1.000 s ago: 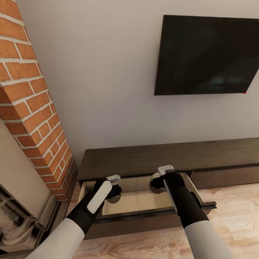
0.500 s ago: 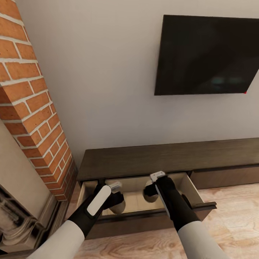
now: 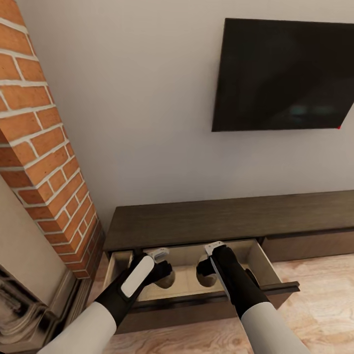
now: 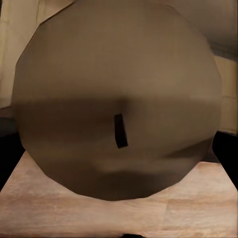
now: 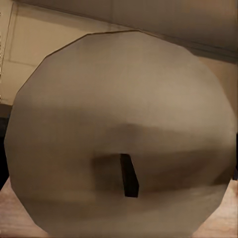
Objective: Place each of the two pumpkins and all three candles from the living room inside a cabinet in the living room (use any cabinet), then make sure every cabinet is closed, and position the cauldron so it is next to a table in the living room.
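Holding candles (image 4: 119, 99) inside open cabinet (image 3: 196, 221) drawer, walls close.

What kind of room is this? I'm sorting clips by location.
Probably a living room: a dark flat TV on the wall, a long low wood cabinet beneath it, and a brick chimney column beside.

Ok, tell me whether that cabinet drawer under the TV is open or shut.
Open: the drawer juts out from the cabinet, its pale inside exposed, both arms reaching in.
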